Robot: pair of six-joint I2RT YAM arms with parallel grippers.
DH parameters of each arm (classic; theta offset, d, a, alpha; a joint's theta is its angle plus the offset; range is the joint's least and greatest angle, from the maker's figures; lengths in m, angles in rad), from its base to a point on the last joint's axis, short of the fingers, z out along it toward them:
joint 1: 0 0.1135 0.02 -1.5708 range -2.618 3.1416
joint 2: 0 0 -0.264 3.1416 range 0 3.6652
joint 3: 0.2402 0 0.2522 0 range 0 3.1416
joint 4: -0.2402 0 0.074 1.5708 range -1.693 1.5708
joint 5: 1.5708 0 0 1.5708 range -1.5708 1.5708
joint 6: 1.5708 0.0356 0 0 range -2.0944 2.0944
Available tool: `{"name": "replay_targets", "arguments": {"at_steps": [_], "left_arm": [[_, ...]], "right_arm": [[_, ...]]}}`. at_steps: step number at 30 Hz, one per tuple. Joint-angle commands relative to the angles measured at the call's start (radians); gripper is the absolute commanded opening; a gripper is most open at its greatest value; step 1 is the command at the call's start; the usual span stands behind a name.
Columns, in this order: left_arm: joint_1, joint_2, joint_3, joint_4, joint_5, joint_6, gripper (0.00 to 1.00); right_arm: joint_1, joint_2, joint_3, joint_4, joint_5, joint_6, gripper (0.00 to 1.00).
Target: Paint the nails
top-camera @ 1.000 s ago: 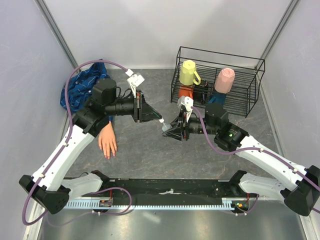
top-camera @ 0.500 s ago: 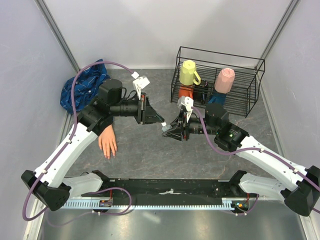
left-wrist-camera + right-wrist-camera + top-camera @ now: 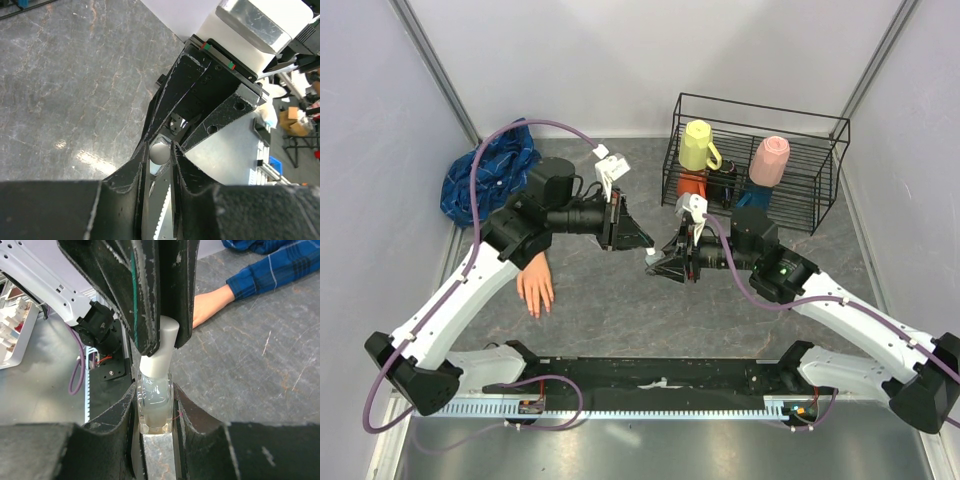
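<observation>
The step in hand is judged to be the opening of the bottle. The small clear bottle (image 3: pixel 155 410) is clamped by its glass body between the fingers of the right end effector (image 3: pixel 155 392). Its white cap (image 3: pixel 164 347) is pinched from the opposite side by the left end effector (image 3: pixel 166 340). The two are set nose to nose above the middle of the tabletop (image 3: pixel 610 310). In the left wrist view, only the rounded top of the cap is seen between the closed fingers.

The nails (image 3: pixel 535 308) are found on the mannequin hand (image 3: pixel 534 285). It lies flat on the tabletop at the left, fingers toward the near edge, under the left arm and well apart from the bottle. A blue plaid sleeve (image 3: pixel 485 180) is bunched behind it. No polish can be made out on the nails at this size, so painting is judged not yet begun.

Whether the cap is loosened cannot be told. Next, the cap is to be twisted and drawn straight off along the bottle's axis while the body is held steady. The brush expected beneath it is then to be carried to the fingertips.
</observation>
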Motion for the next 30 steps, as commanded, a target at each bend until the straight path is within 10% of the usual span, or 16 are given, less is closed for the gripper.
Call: {"name": "replay_targets", "arguments": {"at_steps": [1, 18, 30], "left_arm": [[-0.063, 0.021, 0.023, -0.079, -0.031, 0.101, 0.02], [-0.083, -0.093, -0.146, 0.223, -0.037, -0.057, 0.02], [-0.084, -0.002, -0.06, 0.06, 0.205, 0.047, 0.02]], "right_arm": [[0.002, -0.041, 0.049, 0.111, 0.015, 0.027, 0.0], [0.002, -0.163, -0.047, 0.37, 0.127, 0.213, 0.0], [0.002, -0.171, 0.005, 0.307, 0.021, 0.132, 0.0]]}}
